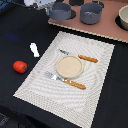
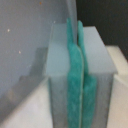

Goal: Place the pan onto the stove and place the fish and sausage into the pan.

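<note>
The dark grey-blue pan [image 1: 60, 10] sits on the pinkish-brown stove [image 1: 107, 31] at its end on the exterior view's left. The white fish [image 1: 34, 49] lies on the dark table beside the placemat. The red sausage [image 1: 20, 66] lies a little nearer the front from it. Only white parts of the arm [image 1: 40, 3] show at the top edge, close beside the pan. In the wrist view my gripper [image 2: 76, 30] has its teal pads [image 2: 74, 85] pressed together, with the pan's wall between them.
A larger grey pot [image 1: 91, 13] and another pot [image 1: 123, 18] stand on the stove. A pale striped placemat [image 1: 40, 92] holds a beige plate [image 1: 69, 66], a fork [image 1: 65, 80] and a knife [image 1: 80, 56] with orange handles.
</note>
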### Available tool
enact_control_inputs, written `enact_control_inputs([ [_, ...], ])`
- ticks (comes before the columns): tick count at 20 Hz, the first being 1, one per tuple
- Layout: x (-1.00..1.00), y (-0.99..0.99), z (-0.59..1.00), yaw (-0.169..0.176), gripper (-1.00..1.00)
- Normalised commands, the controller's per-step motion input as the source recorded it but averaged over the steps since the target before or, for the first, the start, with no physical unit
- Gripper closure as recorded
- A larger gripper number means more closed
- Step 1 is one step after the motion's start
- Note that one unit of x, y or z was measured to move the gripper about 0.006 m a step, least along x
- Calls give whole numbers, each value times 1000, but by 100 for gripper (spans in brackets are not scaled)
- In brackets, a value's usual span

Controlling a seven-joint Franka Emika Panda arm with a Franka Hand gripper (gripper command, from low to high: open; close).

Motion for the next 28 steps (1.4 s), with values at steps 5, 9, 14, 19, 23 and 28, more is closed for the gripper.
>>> enact_control_inputs([
  [5, 276, 639, 217, 83, 100],
  [9, 327, 479, 160, 33, 100],
  [14, 388, 329, 26, 5, 100],
  [19, 387, 293, 0, 0, 100],
  [23, 432, 311, 0, 0, 100],
  [28, 471, 283, 0, 0, 100],
])
